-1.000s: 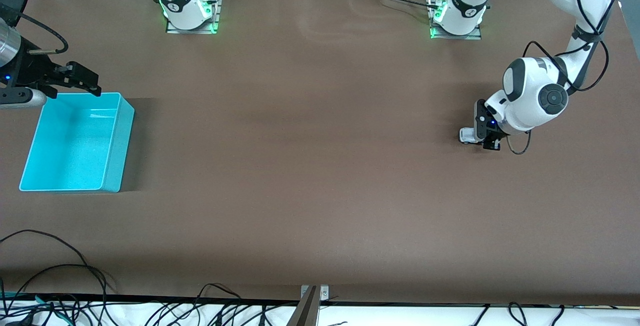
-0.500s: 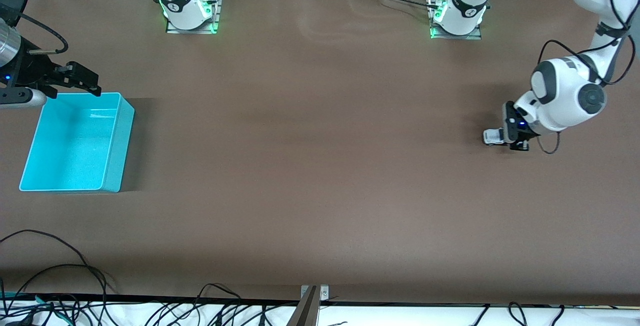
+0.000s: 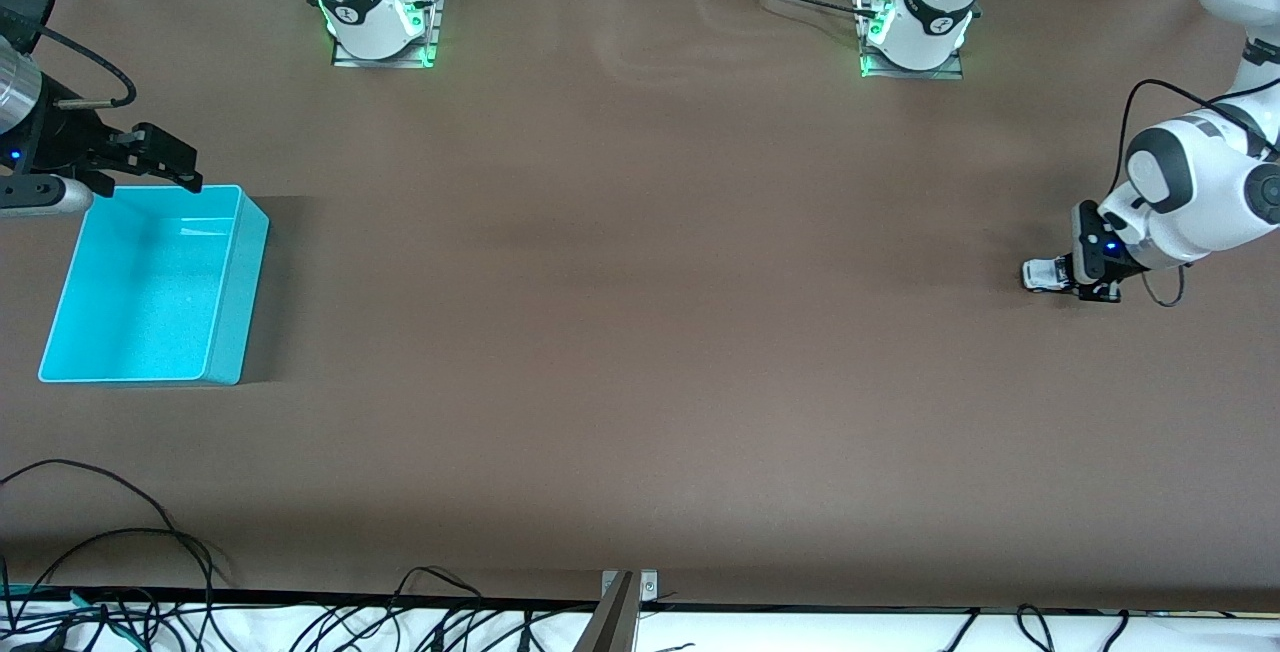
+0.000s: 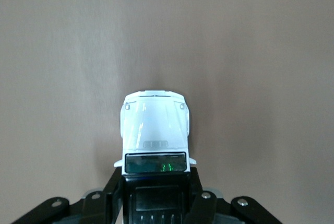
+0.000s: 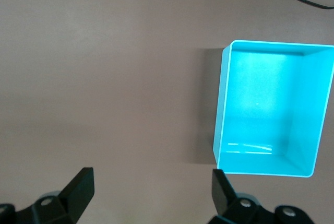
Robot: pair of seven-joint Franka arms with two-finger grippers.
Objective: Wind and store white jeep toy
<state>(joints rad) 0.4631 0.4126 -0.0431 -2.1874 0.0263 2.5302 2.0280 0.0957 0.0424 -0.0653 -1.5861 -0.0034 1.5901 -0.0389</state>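
Bin [image 3: 150, 282], turquoise: on the tabletop [image 3: 640, 332] near the right arm's end. Jeep [image 3: 1042, 275], white with black rear: on the tabletop near the left arm's end, rear clamped by the left gripper [image 3: 1088, 277], hood sticking out. Right gripper [image 3: 165, 164]: waits over the bin's edge nearest the bases, jaws spread wide, holding nothing.

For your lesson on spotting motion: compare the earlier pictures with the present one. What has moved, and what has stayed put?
The left tool, shut on the white jeep toy, has dragged it along the table away from the bin, the toy low on the surface throughout. Nothing was let go. The right tool stays open above the rim of the turquoise bin, and the bin has not shifted.
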